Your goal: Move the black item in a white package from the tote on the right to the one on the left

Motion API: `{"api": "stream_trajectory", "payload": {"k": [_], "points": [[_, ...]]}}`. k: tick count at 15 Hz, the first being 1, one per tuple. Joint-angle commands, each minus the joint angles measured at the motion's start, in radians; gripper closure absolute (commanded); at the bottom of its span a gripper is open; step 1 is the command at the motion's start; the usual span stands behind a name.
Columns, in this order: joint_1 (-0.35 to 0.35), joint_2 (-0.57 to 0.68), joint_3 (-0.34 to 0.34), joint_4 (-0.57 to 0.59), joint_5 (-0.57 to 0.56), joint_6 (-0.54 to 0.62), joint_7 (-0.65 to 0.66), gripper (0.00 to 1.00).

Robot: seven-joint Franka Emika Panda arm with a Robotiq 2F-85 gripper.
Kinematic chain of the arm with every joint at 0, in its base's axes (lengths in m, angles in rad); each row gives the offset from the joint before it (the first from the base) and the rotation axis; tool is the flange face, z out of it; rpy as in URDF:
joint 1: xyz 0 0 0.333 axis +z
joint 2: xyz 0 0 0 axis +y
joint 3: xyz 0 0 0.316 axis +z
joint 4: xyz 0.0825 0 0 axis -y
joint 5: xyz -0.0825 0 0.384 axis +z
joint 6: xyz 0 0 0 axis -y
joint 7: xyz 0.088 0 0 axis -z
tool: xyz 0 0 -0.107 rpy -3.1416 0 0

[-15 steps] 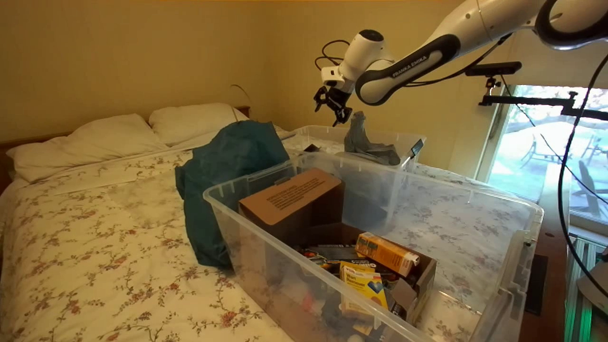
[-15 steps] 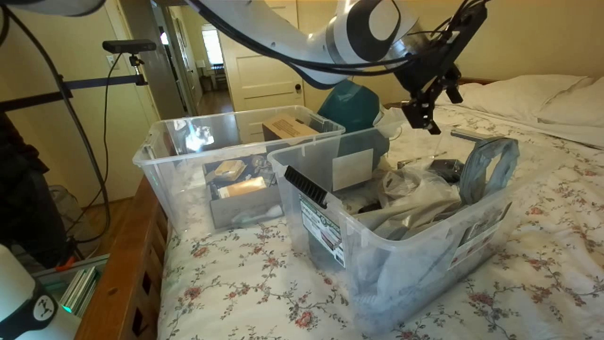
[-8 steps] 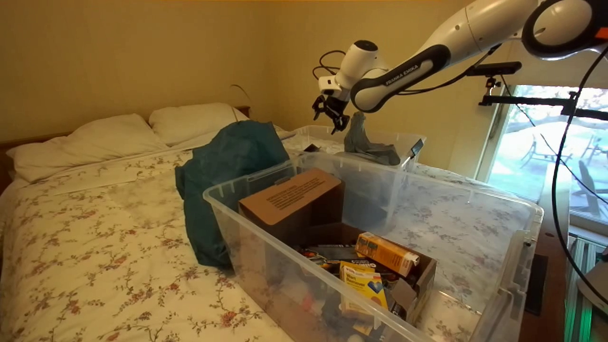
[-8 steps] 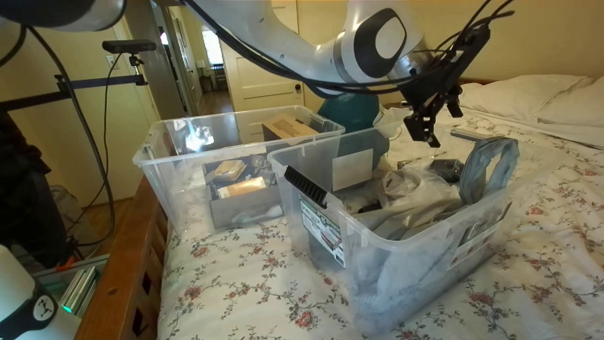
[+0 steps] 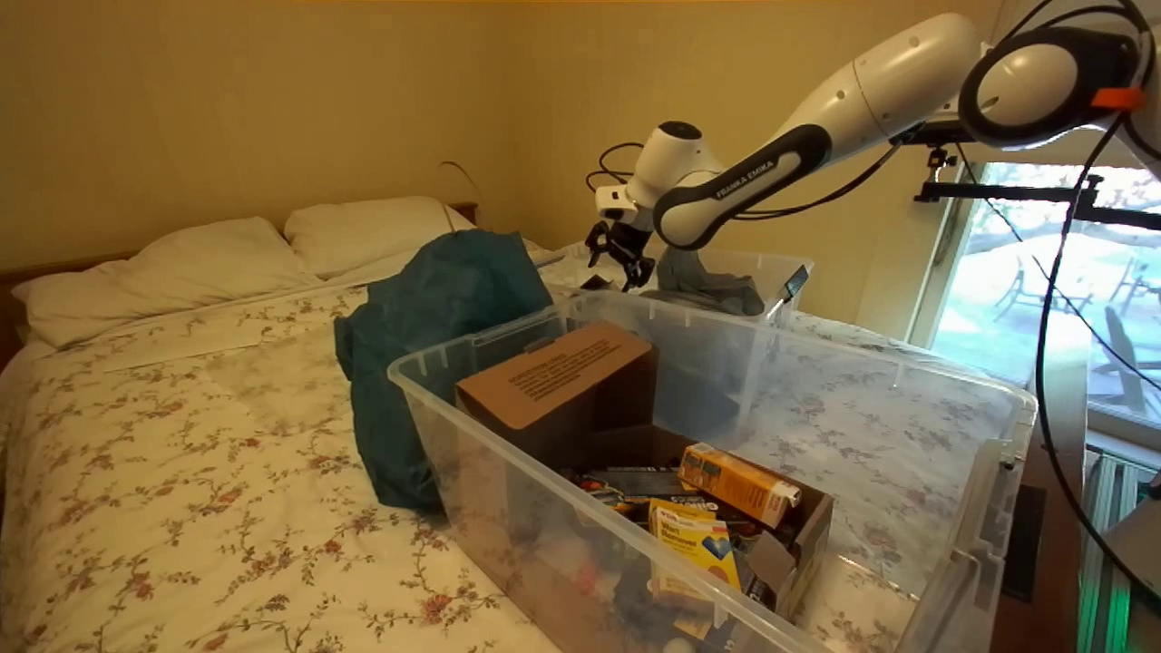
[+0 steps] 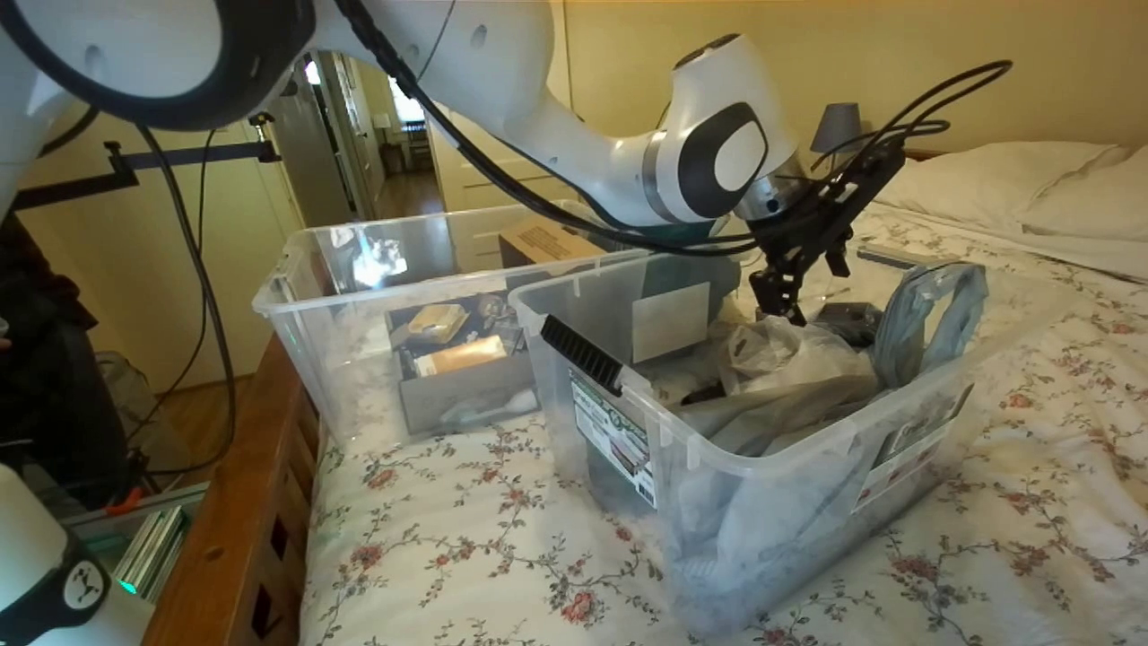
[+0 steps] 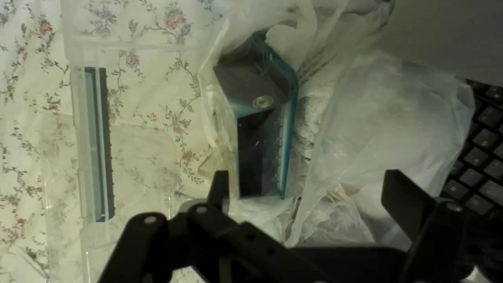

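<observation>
Right tote (image 6: 753, 465): the place to take from; your gripper (image 7: 306, 184) hangs over its inside, tips downward, which reads as the approach to a grasp.
Item (image 7: 257, 129): lies inside the right tote, between the grey handle (image 7: 100, 145) at its end and the white bag (image 7: 393, 129); milky film (image 7: 290, 35) lies around it, so it is probably the packaged black thing.
Fingers (image 7: 220, 188): spread wide and gripping nothing, likely so they can pass down both sides of the item's narrow width.
Gripper: the item lies ahead and nearer one finger, so you likely need to shift toward the right tote's handle end before squeezing.
Film: looks loose and slippery; press on the hard body rather than a fold, or the item may slide out.
Keyboard (image 7: 477, 157): apparently in the right tote as well, partly under the bag; mind the finger on that side.
Grey loop (image 6: 892, 336): stands up out of the right tote and could catch the item as you lift.
Left tote (image 5: 494, 435): just beside the right tote, bearing a brown box (image 5: 558, 376) and a filled carton (image 5: 810, 544); raise the item above both facing walls before you cross.
</observation>
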Motion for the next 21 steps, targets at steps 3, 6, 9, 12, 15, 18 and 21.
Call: {"api": "stream_trajectory", "payload": {"k": [3,6,9,12,15,18,21], "points": [[0.028,0.104,-0.035,0.177,-0.008,0.035,0.004,0.0],[0.039,0.158,-0.059,0.239,-0.014,0.026,0.007,0.0],[0.05,0.2,-0.076,0.288,-0.013,0.006,0.009,0.0],[0.059,0.248,-0.089,0.343,-0.013,0.022,0.015,0.0],[0.071,0.288,-0.103,0.394,-0.015,0.008,0.014,0.06],[0.079,0.323,-0.119,0.434,-0.018,0.004,0.014,0.37],[0.084,0.345,-0.133,0.465,-0.018,-0.001,0.016,0.61]]}}
